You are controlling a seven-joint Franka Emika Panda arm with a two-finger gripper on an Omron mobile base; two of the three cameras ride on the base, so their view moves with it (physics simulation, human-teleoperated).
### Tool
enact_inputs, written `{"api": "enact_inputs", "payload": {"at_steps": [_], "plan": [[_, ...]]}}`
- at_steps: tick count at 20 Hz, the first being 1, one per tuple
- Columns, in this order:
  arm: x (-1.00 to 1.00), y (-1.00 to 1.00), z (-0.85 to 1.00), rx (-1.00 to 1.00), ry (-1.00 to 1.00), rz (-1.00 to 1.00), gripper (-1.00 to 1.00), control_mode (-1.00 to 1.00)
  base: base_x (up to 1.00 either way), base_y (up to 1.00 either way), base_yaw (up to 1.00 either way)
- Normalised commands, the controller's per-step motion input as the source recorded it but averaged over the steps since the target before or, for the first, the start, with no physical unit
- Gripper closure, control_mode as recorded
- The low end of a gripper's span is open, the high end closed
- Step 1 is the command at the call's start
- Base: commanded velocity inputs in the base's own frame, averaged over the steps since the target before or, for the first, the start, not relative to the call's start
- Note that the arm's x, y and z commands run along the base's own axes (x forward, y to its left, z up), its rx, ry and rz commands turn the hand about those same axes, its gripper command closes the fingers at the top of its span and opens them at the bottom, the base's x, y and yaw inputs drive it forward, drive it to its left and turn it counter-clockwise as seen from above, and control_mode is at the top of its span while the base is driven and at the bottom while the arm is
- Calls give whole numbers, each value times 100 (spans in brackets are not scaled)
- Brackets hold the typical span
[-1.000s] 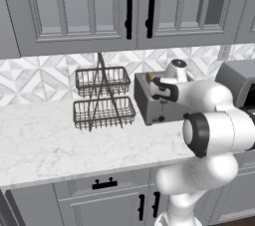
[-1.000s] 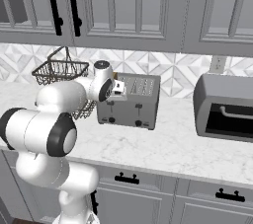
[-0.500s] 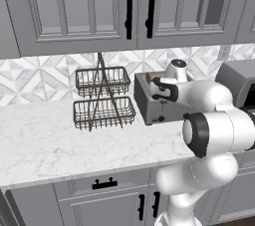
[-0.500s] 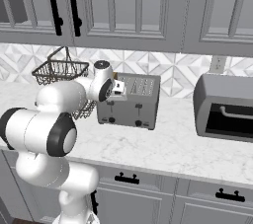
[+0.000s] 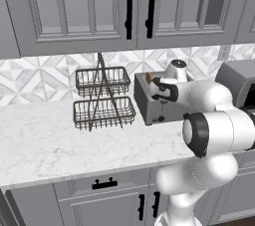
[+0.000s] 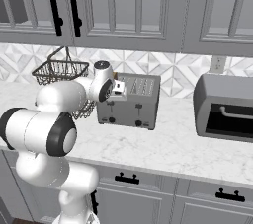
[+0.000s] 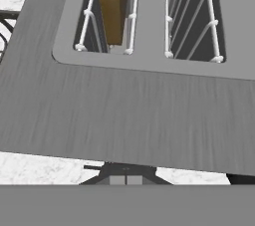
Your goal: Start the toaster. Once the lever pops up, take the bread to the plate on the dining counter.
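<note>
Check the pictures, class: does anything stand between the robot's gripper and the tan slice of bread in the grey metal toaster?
Nothing visible does. The bread stands in an open-topped slot of the toaster, between wire guides, and the hand is at the toaster's front.

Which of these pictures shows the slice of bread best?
The hand view: the bread stands upright in the toaster's slot, seen close from above. The left base view shows a tan sliver at the toaster's top; in the right base view only a small tan edge shows, just beside the gripper.
</note>
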Motion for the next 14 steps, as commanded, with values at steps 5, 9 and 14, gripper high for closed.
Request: {"api": "enact_inputs", "payload": {"at_steps": [5, 9, 14], "plan": [[0, 0, -64, 1, 0, 0, 100, -100, 0, 0, 0], [0, 0, -67, 3, 0, -2, 100, -100, 0, 0, 0], [0, 0, -67, 5, 0, -8, 100, -100, 0, 0, 0]]}}
